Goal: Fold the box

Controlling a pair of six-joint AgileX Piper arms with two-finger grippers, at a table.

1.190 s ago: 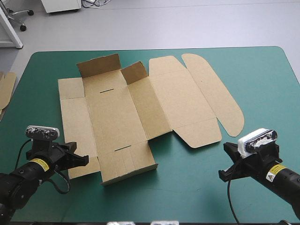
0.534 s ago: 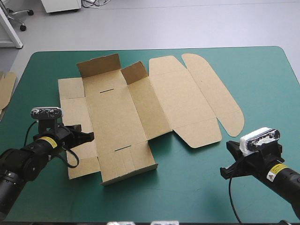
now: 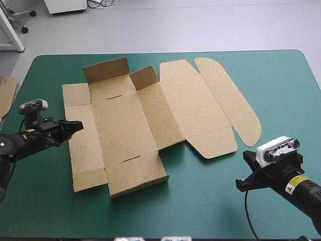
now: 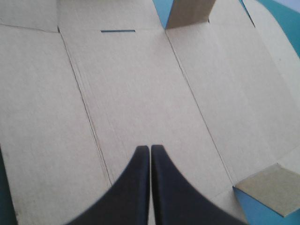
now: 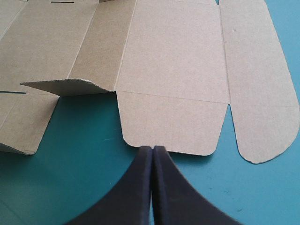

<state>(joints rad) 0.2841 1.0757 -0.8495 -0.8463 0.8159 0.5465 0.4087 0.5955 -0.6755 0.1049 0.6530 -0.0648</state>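
The brown box [image 3: 150, 115] lies as a flat cut sheet on the middle of the teal-green cover, its rounded lid flap [image 3: 230, 98] stretched to the right. Two small flaps [image 3: 106, 69] stand raised at its far edge. My left gripper [image 3: 76, 125] is shut and empty, its tip over the box's left side panel. In the left wrist view its black fingers [image 4: 150, 151] meet above the bare board [image 4: 140, 84]. My right gripper [image 3: 246, 173] is shut near the front right. In its own view its tip [image 5: 153, 149] sits just short of the lid's near side flap [image 5: 171, 124].
An edge of more brown board [image 3: 6, 95] shows at the table's left edge. Bare teal-green cover [image 3: 200, 206] runs along the front of the table and to the right of the lid flap.
My left gripper has moved away from the box's front-left corner, farther back along its left panel, and the arm has drawn to the left. The right arm has hardly moved.
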